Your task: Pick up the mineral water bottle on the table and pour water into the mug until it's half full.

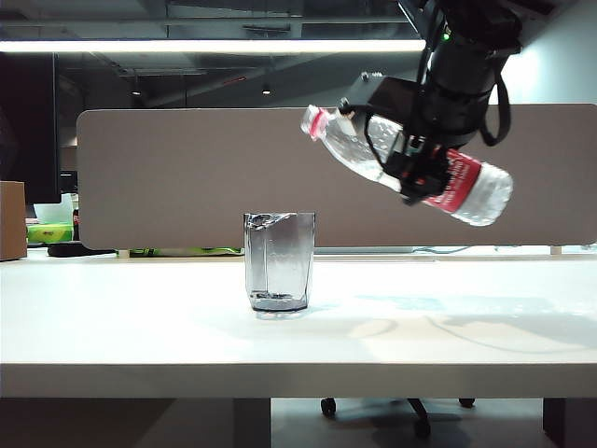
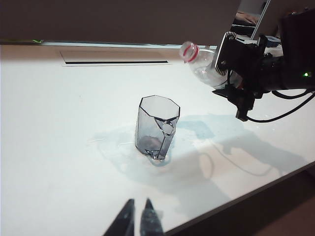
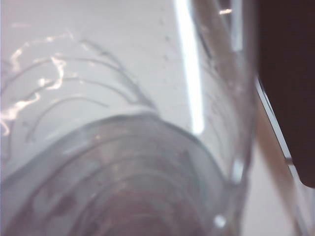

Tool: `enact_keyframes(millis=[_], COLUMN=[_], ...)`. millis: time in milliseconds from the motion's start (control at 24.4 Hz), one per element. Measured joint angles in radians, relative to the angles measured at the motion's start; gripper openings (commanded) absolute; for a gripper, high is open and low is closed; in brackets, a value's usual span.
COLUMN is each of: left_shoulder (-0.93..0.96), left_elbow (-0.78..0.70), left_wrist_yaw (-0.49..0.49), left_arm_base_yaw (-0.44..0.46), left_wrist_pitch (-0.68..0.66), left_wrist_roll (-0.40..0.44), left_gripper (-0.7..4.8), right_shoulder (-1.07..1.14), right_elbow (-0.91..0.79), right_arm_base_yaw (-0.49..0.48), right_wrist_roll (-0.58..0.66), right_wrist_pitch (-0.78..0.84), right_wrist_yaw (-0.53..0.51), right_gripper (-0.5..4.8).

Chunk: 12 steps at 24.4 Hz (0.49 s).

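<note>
room: office, dark ceiling w/ long strip light, grey partition (image 1: 233,177) behind the white table (image 1: 140,327); cardboard box (image 1: 11,220) far left.
left gripper (image 2: 137,216): well above the table, fingertips at bottom of left wrist view, not visible in ext. view. Fingers nearly together, nothing between them; idle, well apart from mug.
mug (image 1: 279,261): upright, mid-table, on its own, nothing touching it. Smoky grey, faceted; left wrist view shows a handle on the near side (image 2: 156,129).
water: only a thin dark layer at the mug base in ext. view, can't tell if that is liquid or thick glass. No stream from the bottle. Wet-looking sheen on the table round the mug in left wrist view, prob. a small spill or just a reflection.
bottle (image 1: 471,182): in the air, up and right of the mug, tilted w/ neck toward the mug and slightly higher than the base. Red neck ring, cap looks off. Mouth not over the rim yet.
right gripper (image 1: 422,170): clamped on the bottle mid-body, beside the label; right wrist view is filled w/ clear ribbed plastic (image 3: 123,162).
done: pick-up, lift.
left: bring mouth over the rim, tip further, pour to half, stop. Mug reads near-empty, so pouring is basically all still ahead.
</note>
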Motion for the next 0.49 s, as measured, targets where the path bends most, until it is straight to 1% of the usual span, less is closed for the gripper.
enact_keyframes(millis=[123,287,493], left_shoulder=[0.000,0.000,0.000], left_elbow=[0.000,0.000,0.000], left_wrist_yaw=[0.000,0.000,0.000], left_arm_base_yaw=[0.000,0.000,0.000], left_wrist_pitch=[0.000,0.000,0.001], left_wrist_roll=[0.000,0.000,0.000], left_gripper=[0.22,0.21,0.22], right_shoulder=[0.002,0.001,0.018], right_elbow=[0.008,0.010,0.037], right_arm_base_yaw=[0.000,0.002,0.010], right_wrist_roll=[-0.057,-0.137,-0.200], right_wrist_pitch=[-0.084,-0.094,-0.128], right_wrist_yaw=[0.052,0.066,0.125], right_gripper=[2.72,2.72,2.72])
